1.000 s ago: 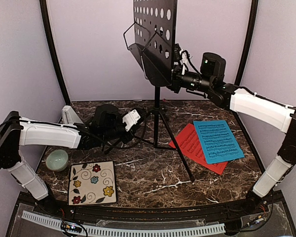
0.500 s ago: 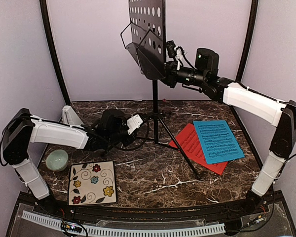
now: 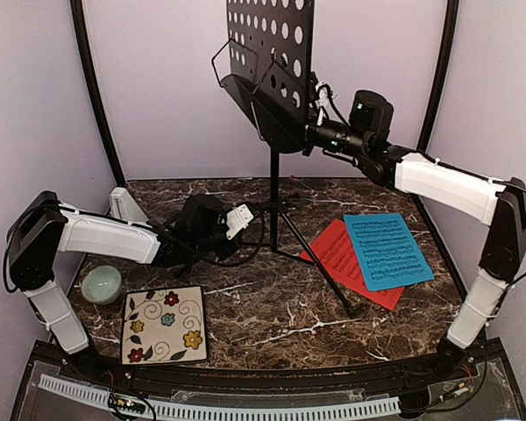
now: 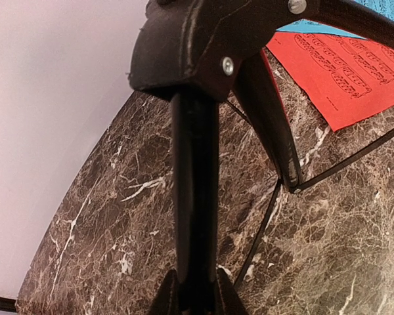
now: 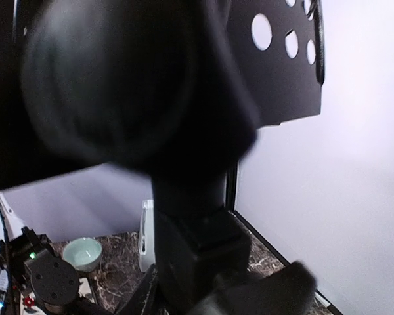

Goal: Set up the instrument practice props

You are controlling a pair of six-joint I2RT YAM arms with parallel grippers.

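The black perforated music stand (image 3: pixel 272 53) stands upright at the back centre on thin tripod legs. My right gripper (image 3: pixel 312 135) is opening at the joint block behind its desk, seen close and dark in the right wrist view (image 5: pixel 200 285). My left gripper (image 3: pixel 244 217) is shut on the stand's lower tube (image 4: pixel 196 197), low near the tripod hub. The blue sheet (image 3: pixel 387 250) lies overlapping the red sheet (image 3: pixel 337 259) on the table at right. The whitish metronome (image 3: pixel 125 206) stands at the back left, behind my left arm.
A pale green bowl (image 3: pixel 101 283) sits at the left, with a floral tile (image 3: pixel 165 324) in front of it. Black frame posts and lilac walls close in the back and sides. The tripod legs (image 3: pixel 320 267) spread over the table's middle.
The stand's desk has turned to show more of its perforated face, and the pole has come upright a little to the left. My right gripper moved with it. The left arm moved lower.
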